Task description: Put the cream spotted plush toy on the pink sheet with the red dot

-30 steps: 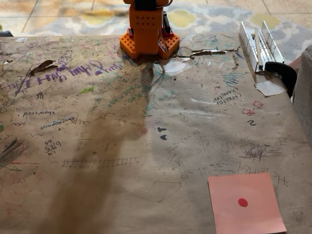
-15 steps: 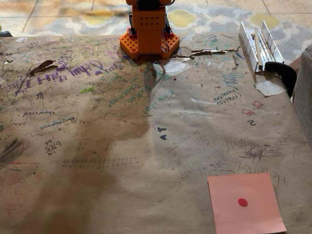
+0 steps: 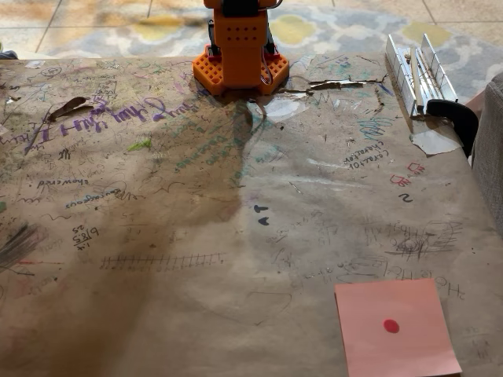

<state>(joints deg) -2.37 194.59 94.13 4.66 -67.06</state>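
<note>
Pink sheet with the red dot (image 3: 397,327) lies bare near the table's front right corner, well apart from the orange arm base (image 3: 240,51); gripper state undeterminable, so I judge plush pickup unconfirmed, next move: locate the toy.

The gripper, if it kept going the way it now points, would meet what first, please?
That cannot be told: the fixed view shows the arm's orange base and the pink sheet, bare around its red dot.
</note>
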